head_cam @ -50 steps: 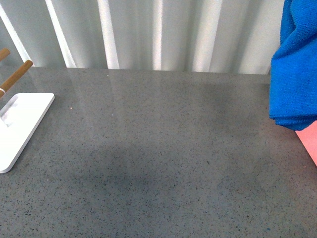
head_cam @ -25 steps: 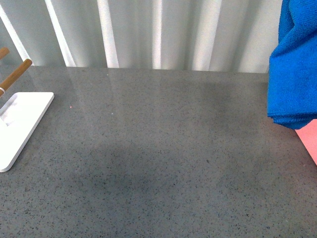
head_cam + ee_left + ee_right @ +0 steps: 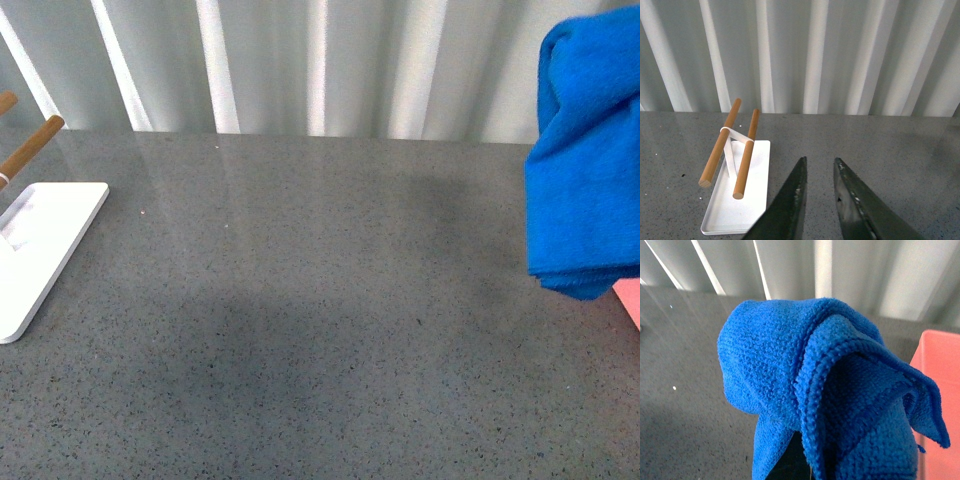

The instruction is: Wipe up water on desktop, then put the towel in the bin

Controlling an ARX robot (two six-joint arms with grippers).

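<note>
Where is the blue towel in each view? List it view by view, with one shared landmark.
Front view: towel hangs at the right edge.
Left wrist view: not in it.
Right wrist view: fills the centre.
Shared landmark: pink bin, beside the towel in front and right wrist views.

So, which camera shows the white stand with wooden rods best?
The left wrist view: the stand shows nearly whole, both rods and tray. The front view cuts it off at the left edge; the right wrist view lacks it.

Bg: pale grey ribbed wall [image 3: 320, 70] w/ bright vertical light streaks.
</note>
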